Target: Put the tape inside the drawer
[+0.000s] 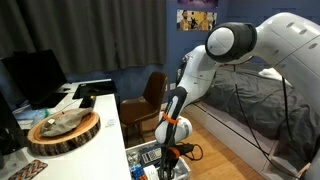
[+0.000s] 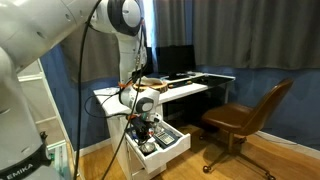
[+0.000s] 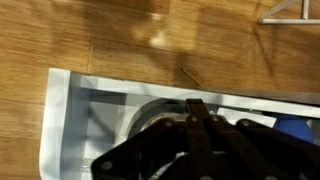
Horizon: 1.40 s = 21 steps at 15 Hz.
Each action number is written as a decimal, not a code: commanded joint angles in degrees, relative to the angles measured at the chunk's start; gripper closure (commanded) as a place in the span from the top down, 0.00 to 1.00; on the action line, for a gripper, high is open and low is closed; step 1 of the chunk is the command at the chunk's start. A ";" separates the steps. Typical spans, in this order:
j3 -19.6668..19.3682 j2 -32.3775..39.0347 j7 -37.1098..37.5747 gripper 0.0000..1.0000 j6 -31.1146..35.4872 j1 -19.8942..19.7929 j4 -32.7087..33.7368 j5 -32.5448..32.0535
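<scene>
The white-walled drawer (image 3: 70, 120) is pulled open just under the desktop and shows in both exterior views (image 1: 137, 157) (image 2: 176, 147). My gripper (image 3: 190, 103) hangs straight down into it, as the exterior views also show (image 1: 168, 150) (image 2: 147, 131). In the wrist view the fingers meet at their tips on the rim of a pale greyish round roll, the tape (image 3: 148, 112), which lies just left of the tips over the drawer's floor. The dark fingers hide most of the roll.
A big bark-edged wooden slab (image 1: 64, 131) lies on the white desk (image 1: 105, 108) above the drawer. A brown swivel chair (image 2: 246, 114) stands on the wood floor nearby. A bed (image 1: 255, 105) lies beyond the arm. Blue items (image 3: 296, 128) lie in the drawer.
</scene>
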 commanded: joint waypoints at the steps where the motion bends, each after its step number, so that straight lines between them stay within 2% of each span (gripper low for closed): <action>1: -2.96 1.77 1.13 0.00 -1.04 3.11 3.29 0.23; 4: -6.98 1.85 3.23 0.00 0.92 6.68 4.11 -0.86; 6: -7.94 2.11 3.42 0.00 3.31 7.63 4.58 -0.77; 13: -6.39 3.54 2.18 0.00 10.87 6.87 5.61 0.37; 21: -6.61 -6.20 2.77 0.00 16.96 8.20 -5.15 0.56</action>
